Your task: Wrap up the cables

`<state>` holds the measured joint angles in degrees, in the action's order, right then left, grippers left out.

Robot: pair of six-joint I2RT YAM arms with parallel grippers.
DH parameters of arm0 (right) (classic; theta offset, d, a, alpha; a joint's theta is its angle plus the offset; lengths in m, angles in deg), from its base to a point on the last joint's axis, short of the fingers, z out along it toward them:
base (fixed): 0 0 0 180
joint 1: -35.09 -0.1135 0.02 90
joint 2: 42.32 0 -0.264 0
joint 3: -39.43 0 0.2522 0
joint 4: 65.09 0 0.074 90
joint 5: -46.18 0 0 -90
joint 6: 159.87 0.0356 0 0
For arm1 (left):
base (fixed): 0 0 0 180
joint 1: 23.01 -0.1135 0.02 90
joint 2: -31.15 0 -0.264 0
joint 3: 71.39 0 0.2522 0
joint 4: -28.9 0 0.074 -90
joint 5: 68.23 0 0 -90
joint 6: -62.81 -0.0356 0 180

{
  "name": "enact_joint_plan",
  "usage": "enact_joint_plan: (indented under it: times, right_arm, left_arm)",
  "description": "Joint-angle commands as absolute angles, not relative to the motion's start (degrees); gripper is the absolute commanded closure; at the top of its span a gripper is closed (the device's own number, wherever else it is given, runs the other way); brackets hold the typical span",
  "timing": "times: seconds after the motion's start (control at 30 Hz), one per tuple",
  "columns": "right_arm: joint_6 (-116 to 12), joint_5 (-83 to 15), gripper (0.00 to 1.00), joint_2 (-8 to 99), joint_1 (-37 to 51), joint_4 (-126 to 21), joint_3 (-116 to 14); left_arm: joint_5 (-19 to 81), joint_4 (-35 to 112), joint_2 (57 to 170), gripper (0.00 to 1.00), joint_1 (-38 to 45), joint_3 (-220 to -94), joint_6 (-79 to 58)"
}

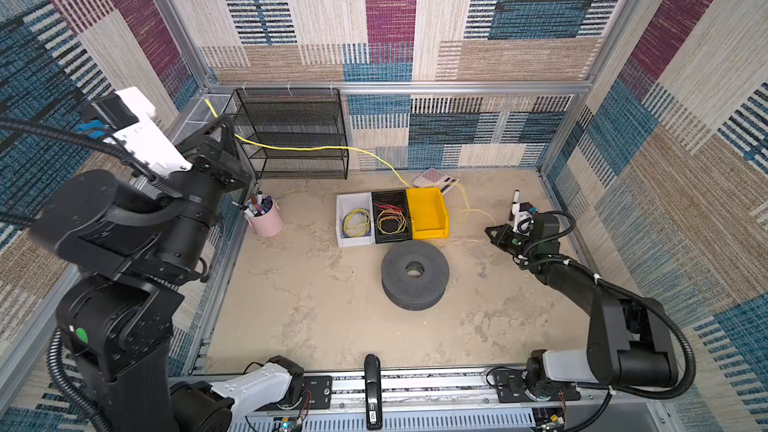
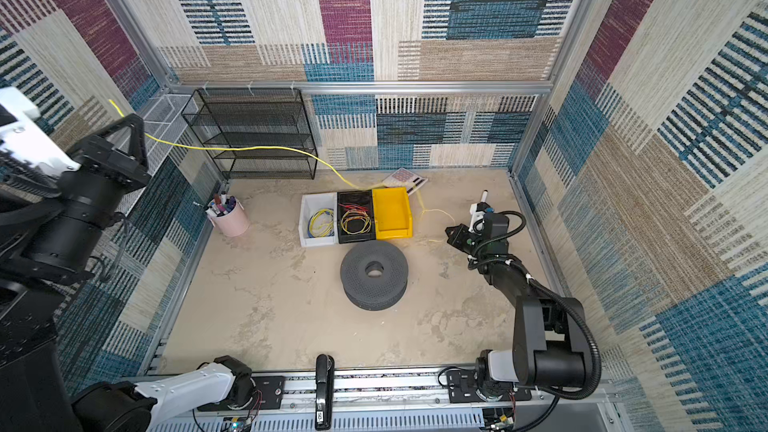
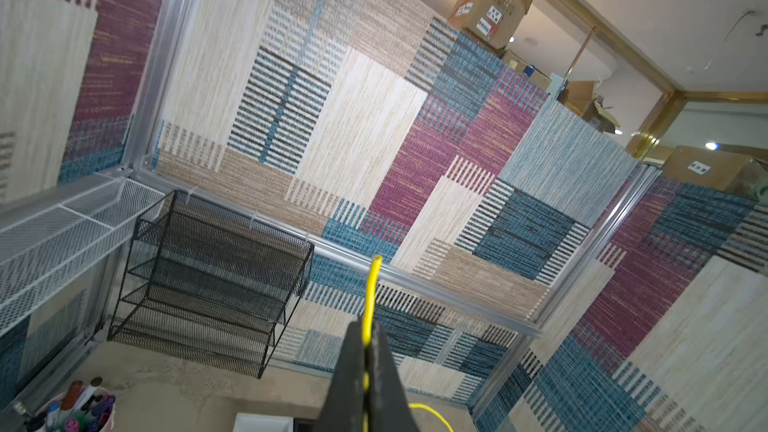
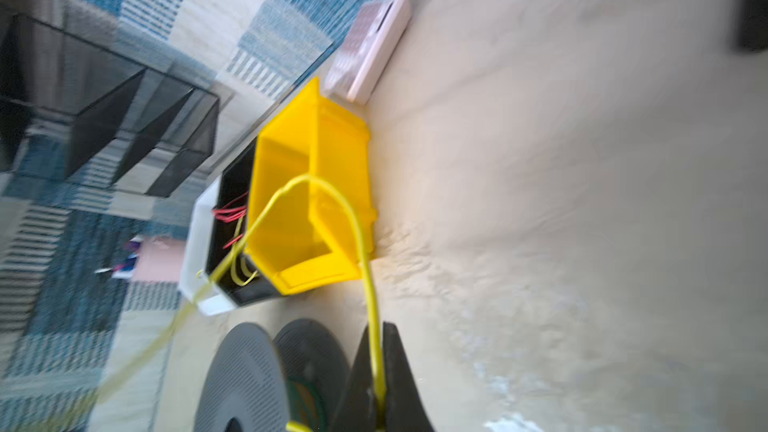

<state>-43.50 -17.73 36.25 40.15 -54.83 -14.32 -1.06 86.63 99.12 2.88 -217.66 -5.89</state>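
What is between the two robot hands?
The thin yellow wire: both top views show it stretching from the left gripper, past the black mesh shelf and yellow bin, to the right gripper.

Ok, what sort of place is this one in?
Probably a purpose-built robot test cell: aluminium-framed walls covered in patchwork woven fabric, a row of white, black and yellow plastic bins staged on the beige tabletop, and brown cardboard boxes beyond the wall in the left wrist view.
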Motion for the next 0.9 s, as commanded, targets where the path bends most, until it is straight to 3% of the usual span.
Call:
enact_joint_plan:
  times: [0.0,0.17,0.37,0.87]
  right_arm:
    - [-52.3,-29.6,1.00,36.4,41.3,-42.8,-17.7]
    - [-56.7,-39.7,1.00,37.0,42.3,-38.8,-22.0]
    - [-59.7,-45.0,1.00,39.5,47.4,-37.1,-24.2]
    - [-60.5,-45.4,1.00,45.8,54.6,-41.2,-20.6]
  left_arm:
    - [-7.4,87.8,100.5,1.00,2.8,-222.2,-10.8]
    - [-11.5,84.8,97.9,1.00,2.8,-220.6,-14.2]
    - [-14.7,83.0,97.0,1.00,3.4,-223.1,-18.2]
    - [-25.4,77.4,96.3,1.00,10.9,-221.7,-28.1]
